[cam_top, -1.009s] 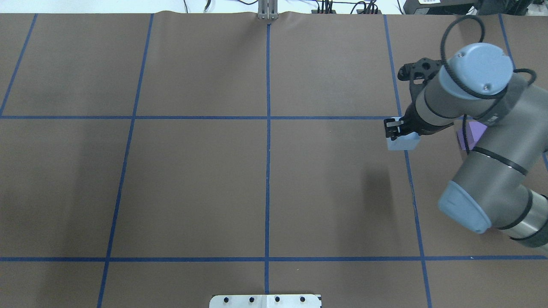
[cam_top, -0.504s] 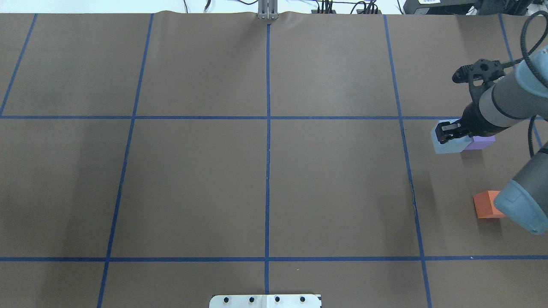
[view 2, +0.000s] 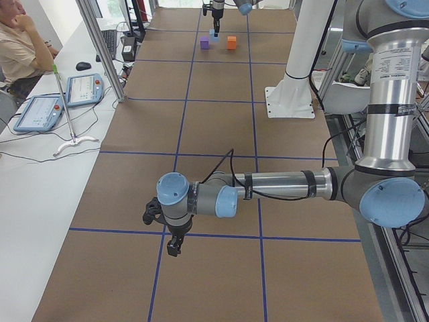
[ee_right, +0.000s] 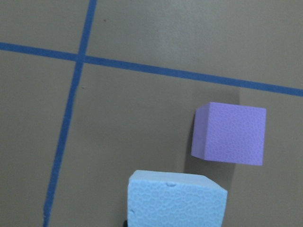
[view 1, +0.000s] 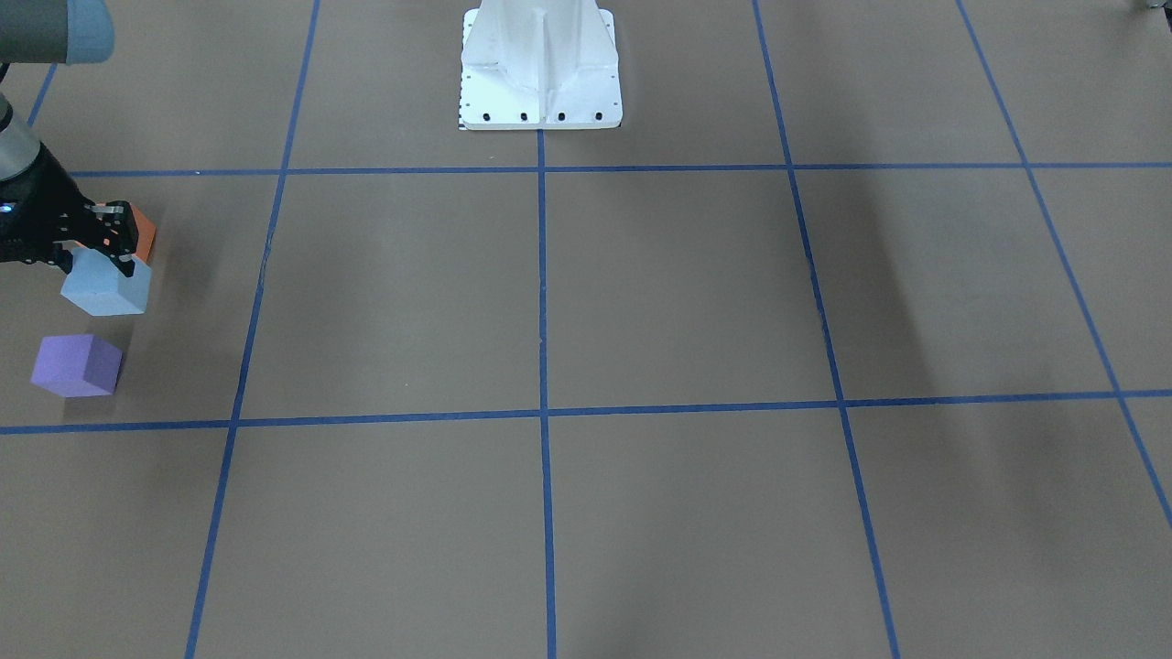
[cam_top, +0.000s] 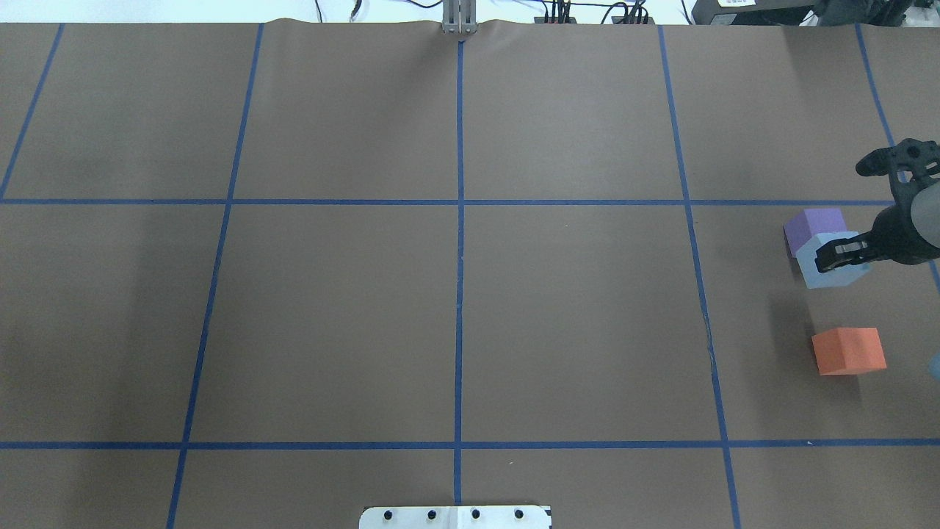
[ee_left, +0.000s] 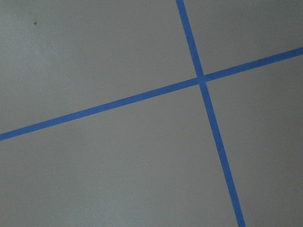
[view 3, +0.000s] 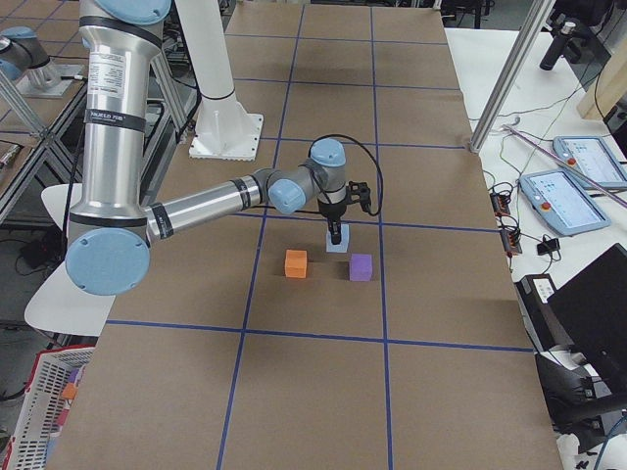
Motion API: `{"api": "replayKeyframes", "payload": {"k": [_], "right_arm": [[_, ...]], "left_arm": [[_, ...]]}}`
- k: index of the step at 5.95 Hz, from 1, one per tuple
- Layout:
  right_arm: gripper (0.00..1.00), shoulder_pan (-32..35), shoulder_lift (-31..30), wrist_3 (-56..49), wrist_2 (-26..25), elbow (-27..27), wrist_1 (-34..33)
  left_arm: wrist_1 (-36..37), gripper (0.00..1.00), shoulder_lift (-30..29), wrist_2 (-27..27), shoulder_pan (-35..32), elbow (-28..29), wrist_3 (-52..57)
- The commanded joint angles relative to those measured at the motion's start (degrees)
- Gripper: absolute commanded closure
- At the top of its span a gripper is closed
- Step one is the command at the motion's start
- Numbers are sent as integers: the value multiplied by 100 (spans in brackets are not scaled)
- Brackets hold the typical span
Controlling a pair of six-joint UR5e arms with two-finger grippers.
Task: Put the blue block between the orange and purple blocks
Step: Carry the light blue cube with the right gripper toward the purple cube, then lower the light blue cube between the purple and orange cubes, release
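My right gripper is shut on the light blue block and holds it well above the table. In the overhead view the blue block overlaps the near edge of the purple block, with the orange block further toward me. In the front-facing view the blue block sits between the orange block and the purple block. The right wrist view shows the blue block close up and the purple block beyond. My left gripper hovers well above the table far away; I cannot tell whether it is open or shut.
Blue tape lines divide the brown table cover into squares. The white robot base stands at mid table. An operator and tablets are beside the table's far edge. The left wrist view shows only a tape crossing.
My right arm has swung right with the blue block, from left of the purple block to a spot between the purple and orange blocks. The orange block has come into view.
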Motion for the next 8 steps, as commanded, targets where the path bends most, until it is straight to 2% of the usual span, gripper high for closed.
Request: {"api": "replayKeyframes", "payload": {"k": [1, 4, 8], "right_arm": [[100, 11, -363, 26, 144, -108, 235], [100, -24, 4, 183, 135, -494, 244], [100, -155, 75, 281, 83, -644, 253]], "left_arm": [[-10, 0, -1, 0, 5, -9, 2], [-1, 0, -1, 0, 14, 9, 2], [-1, 0, -9, 0, 14, 0, 2]]}}
